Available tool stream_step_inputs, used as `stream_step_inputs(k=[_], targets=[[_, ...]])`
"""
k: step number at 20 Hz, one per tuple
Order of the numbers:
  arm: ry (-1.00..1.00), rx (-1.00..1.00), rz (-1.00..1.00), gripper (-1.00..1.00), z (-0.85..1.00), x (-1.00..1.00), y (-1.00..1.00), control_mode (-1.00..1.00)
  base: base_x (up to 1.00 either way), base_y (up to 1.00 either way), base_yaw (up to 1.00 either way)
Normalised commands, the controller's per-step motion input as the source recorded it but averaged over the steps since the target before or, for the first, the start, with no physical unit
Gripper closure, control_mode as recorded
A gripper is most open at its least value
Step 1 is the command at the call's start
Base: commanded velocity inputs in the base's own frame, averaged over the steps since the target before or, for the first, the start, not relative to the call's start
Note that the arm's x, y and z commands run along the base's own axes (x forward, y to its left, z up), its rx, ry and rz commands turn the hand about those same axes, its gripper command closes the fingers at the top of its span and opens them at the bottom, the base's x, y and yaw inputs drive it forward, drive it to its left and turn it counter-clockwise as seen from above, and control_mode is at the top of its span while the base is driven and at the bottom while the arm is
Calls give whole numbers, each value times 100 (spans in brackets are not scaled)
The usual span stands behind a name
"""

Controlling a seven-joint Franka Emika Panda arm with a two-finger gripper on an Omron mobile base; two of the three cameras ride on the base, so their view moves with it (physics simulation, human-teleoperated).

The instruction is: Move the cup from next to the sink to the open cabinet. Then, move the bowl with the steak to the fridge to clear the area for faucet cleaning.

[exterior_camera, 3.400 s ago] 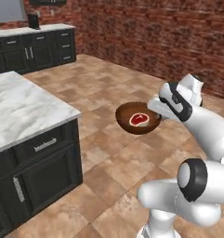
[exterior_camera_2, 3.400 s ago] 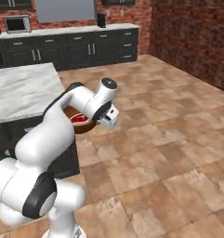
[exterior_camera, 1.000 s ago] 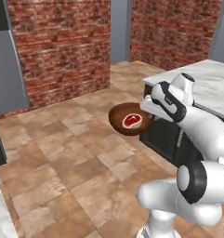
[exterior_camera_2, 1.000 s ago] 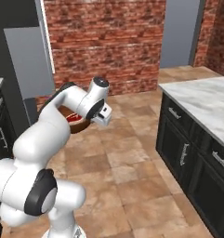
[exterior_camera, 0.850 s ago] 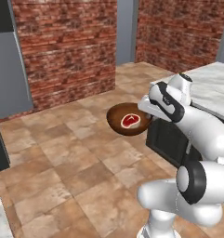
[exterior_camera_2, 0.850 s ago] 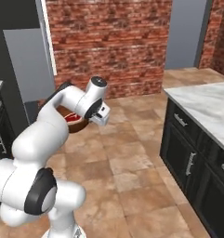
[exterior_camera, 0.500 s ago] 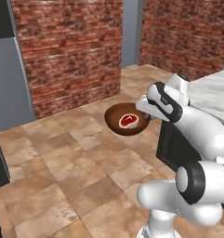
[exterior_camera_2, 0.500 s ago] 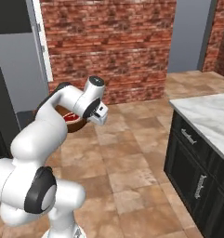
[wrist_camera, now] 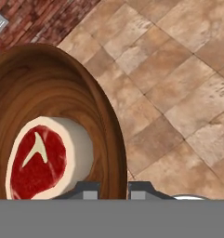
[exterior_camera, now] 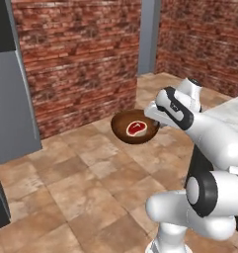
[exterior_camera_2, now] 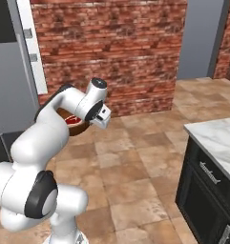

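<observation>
Inside dark brown wooden bowl, flat red pale-rimmed steak.

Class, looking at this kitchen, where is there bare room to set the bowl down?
Bare tiled floor between the brick wall and the grey fridge. The marble counter corner is also bare. It is crowded where the gripper pinches the bowl holding the steak.

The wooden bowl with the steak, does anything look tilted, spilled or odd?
Nothing stands out. The round dark brown wooden bowl is held by its rim in the jaws above the tiled floor, with the flat red raw steak still lying inside.
</observation>
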Motion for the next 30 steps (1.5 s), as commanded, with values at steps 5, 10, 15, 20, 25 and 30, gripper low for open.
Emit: stream_step_inputs(k=[5,10,15,20,25,30], targets=[[0,0,0,100,0,0,0,100,100,-17,2],[0,0,0,100,0,0,0,100,100,-29,5],[0,0,0,100,0,0,0,100,100,-25,4],[0,0,0,100,0,0,0,100,100,-7,8],[0,0,0,100,0,0,0,100,100,0,28],[0,0,0,100,0,0,0,100,100,0,32]])
